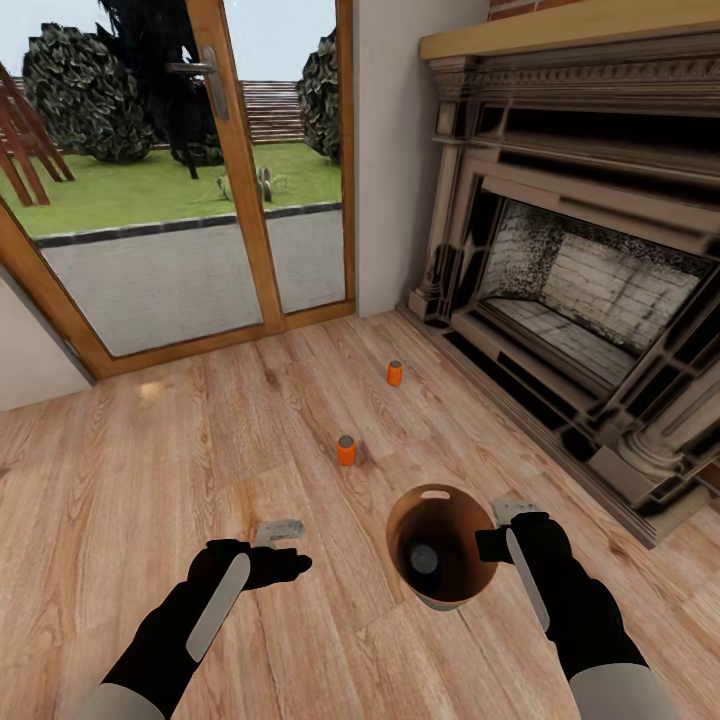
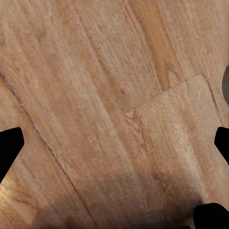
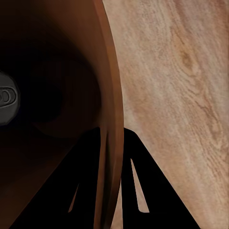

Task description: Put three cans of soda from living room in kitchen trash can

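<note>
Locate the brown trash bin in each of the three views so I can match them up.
Head view: the bin sits low and right of centre, its rim pinched by the right gripper.
Left wrist view: plank floor; no bin that I can make out.
Right wrist view: the bin's wall and dark inside take the left half, one finger either side of the rim.
Shared landmark: the grey can top inside the bin.

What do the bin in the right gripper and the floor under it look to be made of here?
The bin looks like thin metal with a coppery-brown sheen, going by its slim rim in the right wrist view, clamped by the right gripper, though coloured plastic is possible. The floor looks like light wood planks with a faint gloss, showing grain, knots and board seams.
</note>
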Controlling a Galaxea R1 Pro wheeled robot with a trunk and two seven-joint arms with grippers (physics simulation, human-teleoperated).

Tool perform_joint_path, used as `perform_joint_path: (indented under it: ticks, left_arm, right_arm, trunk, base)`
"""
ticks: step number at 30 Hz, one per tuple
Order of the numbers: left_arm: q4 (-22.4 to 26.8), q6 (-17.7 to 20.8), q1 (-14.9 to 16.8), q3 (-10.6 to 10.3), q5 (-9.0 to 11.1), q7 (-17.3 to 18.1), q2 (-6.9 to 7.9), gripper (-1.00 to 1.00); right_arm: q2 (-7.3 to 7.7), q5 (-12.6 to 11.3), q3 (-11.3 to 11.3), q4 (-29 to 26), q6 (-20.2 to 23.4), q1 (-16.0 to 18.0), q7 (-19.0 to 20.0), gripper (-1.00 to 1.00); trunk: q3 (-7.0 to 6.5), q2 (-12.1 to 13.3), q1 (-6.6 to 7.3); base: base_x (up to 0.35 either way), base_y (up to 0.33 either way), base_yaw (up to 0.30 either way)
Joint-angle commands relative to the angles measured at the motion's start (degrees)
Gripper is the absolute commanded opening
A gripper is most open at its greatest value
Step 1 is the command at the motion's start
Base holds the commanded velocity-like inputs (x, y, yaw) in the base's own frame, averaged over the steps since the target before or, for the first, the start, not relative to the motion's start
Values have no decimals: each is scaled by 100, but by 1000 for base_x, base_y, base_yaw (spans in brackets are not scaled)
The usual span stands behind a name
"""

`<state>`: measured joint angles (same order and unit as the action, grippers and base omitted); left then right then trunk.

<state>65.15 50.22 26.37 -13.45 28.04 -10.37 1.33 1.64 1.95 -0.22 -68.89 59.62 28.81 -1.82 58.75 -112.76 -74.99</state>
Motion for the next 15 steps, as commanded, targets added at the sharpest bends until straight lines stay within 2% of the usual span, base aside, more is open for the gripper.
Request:
perform_joint_path:
  ticks: [1, 7, 10, 11, 15]
  left_arm:
    - [1, 1, 0, 0, 0, 0, 0, 100]
    - [-7, 5, 2, 0, -13, -146, -41, 100]
    - [-13, 13, 6, 0, -10, -660, -175, 100]
    - [-15, 16, 7, 0, -10, -905, -238, 100]
    - [-18, 21, 8, 0, -7, -1326, -333, 100]
  right_arm:
    - [-2, -85, 1, -1, -3, 2, 33, -100]
    - [-5, -90, 4, -1, 38, 2, 37, -100]
    - [-2, -92, -2, -1, 38, 2, 192, -100]
    - [0, -86, -3, -1, 38, 5, 360, -100]
    - [21, -61, -5, -1, 38, 9, 707, -100]
  trunk:
    - [0, 0, 0]
    - [0, 0, 0]
    - [0, 0, 0]
    - [0, 0, 0]
    - [0, 0, 0]
  base:
    - [0, 0, 0]
    - [0, 0, 0]
    - [0, 0, 0]
    - [0, 0, 0]
    - [0, 0, 0]
